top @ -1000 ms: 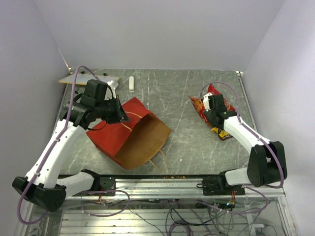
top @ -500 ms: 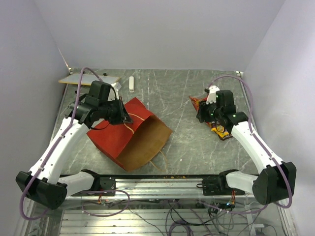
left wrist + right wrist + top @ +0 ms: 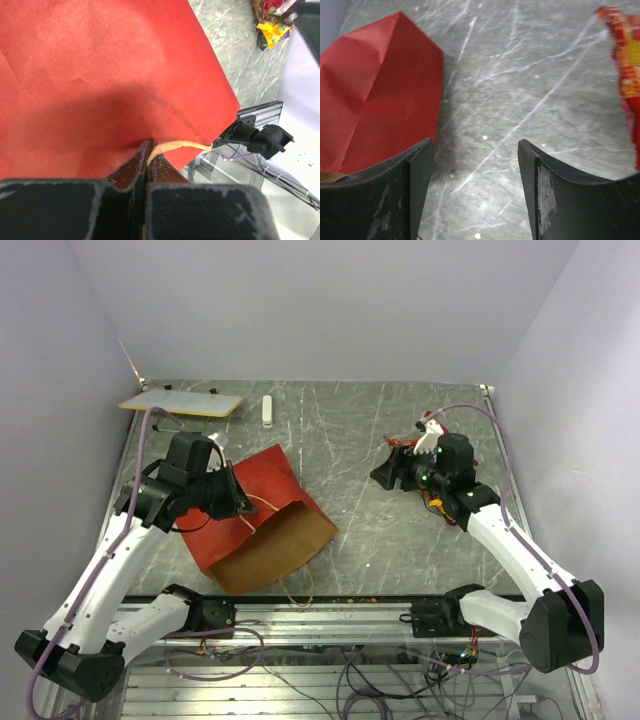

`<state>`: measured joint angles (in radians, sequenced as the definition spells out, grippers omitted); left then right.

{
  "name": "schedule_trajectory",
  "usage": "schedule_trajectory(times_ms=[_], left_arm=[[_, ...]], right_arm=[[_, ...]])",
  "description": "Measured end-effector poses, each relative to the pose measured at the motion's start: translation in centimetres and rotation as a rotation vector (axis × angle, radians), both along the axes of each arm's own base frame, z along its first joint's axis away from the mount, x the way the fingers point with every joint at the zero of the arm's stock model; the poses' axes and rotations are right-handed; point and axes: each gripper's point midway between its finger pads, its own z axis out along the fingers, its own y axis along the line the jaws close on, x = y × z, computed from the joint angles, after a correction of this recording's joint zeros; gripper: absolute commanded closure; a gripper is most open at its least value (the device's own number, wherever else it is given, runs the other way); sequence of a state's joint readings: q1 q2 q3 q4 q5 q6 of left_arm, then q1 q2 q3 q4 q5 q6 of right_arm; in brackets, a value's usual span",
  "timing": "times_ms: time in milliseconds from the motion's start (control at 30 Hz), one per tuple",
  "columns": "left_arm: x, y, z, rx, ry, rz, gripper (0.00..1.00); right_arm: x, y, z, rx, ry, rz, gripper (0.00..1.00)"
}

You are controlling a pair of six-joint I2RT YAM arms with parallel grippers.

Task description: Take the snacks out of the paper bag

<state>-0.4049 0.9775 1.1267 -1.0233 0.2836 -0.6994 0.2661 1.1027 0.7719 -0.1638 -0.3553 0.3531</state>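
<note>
Left end effector (image 3: pixel 148 160), pinching the handle (image 3: pixel 177 146), should steady the paper bag (image 3: pixel 265 525) so the right end effector (image 3: pixel 475 150) (spread, empty) enters cleanly.

My top camera sits high behind both arm bases and looks down and forward, taking in the whole table (image 3: pixel 350 430) from a distance. The left wrist camera rides just behind the left gripper (image 3: pixel 149 150) and looks along it. It is so close to the paper bag (image 3: pixel 100 60) that red paper fills most of my picture, and the snacks (image 3: pixel 271 31) show small in the top right corner. The right wrist camera looks low across the table, out past the right gripper (image 3: pixel 475 150), facing the bag, with snacks at its right edge. All three views share bag, snacks and tabletop.
</note>
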Motion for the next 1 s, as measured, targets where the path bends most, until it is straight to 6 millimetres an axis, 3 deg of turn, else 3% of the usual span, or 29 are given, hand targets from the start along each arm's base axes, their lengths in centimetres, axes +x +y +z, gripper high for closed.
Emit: schedule_trajectory(times_ms=[200,400,733,1000], left_arm=[[1.1,-0.3,1.3,-0.067,-0.044,0.09,0.93],[2.5,-1.3,0.8,-0.139,-0.041,0.15,0.93],[3.5,-3.9,2.4,-0.269,-0.084,0.126,0.93],[3.0,-6.4,2.1,-0.307,-0.059,0.041,0.93]], right_arm=[[-2.6,5.2,-1.0,0.002,0.036,0.146,0.32],[-7.7,10.9,-1.3,-0.031,0.061,0.328,0.34],[-10.9,12.4,-1.6,-0.052,0.127,0.361,0.35],[-10.5,11.8,-2.3,-0.063,0.176,0.245,0.35]])
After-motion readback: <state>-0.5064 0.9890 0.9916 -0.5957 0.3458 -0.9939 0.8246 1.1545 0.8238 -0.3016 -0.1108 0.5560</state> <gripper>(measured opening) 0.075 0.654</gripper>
